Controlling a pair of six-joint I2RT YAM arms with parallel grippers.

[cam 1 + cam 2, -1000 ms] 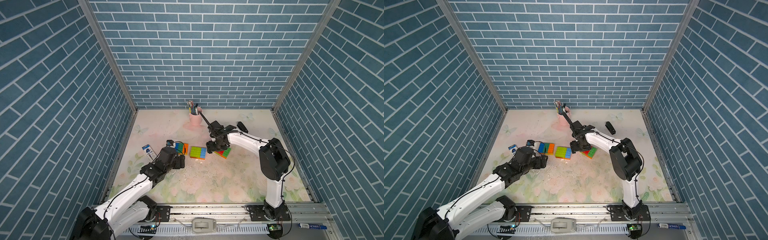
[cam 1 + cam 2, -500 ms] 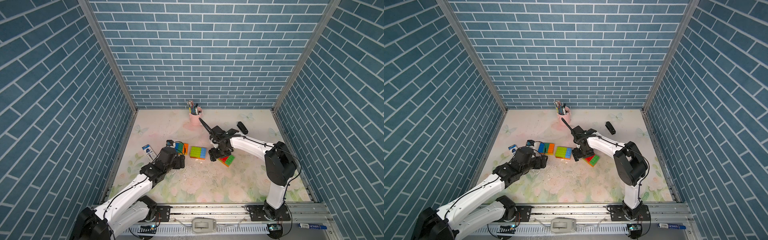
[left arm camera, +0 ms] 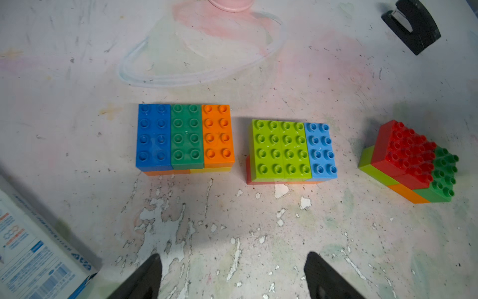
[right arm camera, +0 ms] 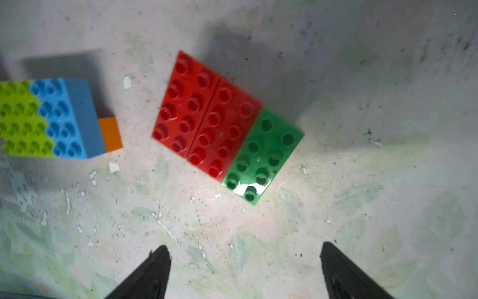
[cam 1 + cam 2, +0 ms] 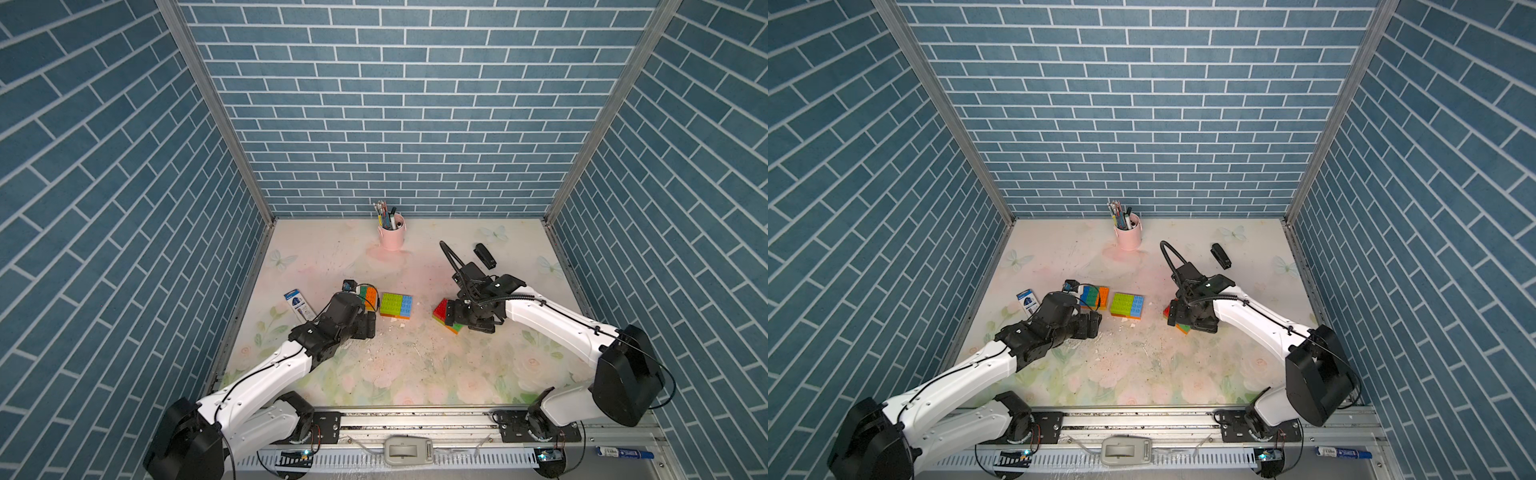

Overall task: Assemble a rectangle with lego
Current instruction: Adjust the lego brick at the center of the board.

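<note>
Three lego blocks lie in a row on the floral table. A blue, green and orange block (image 3: 185, 137) sits at the left, half hidden behind my left arm in both top views. A lime and blue block (image 5: 397, 305) (image 3: 292, 150) is in the middle. A red and green block (image 4: 225, 124) (image 5: 440, 309) lies turned at an angle at the right. My left gripper (image 3: 232, 256) (image 5: 366, 326) is open just in front of the left block, holding nothing. My right gripper (image 4: 244, 248) (image 5: 455, 318) hovers over the red and green block, open wide and clear of it.
A pink pen cup (image 5: 391, 237) stands at the back. A black stapler (image 5: 484, 254) lies behind my right arm. A blue and white box (image 5: 298, 305) lies left of the left block. Blue brick walls enclose three sides. Paint flakes dot the table.
My right arm swung toward the front right, dragging the red and green block a little that way and turning it. Its jaws then spread wide and let go. The left arm shifted slightly to the right.
</note>
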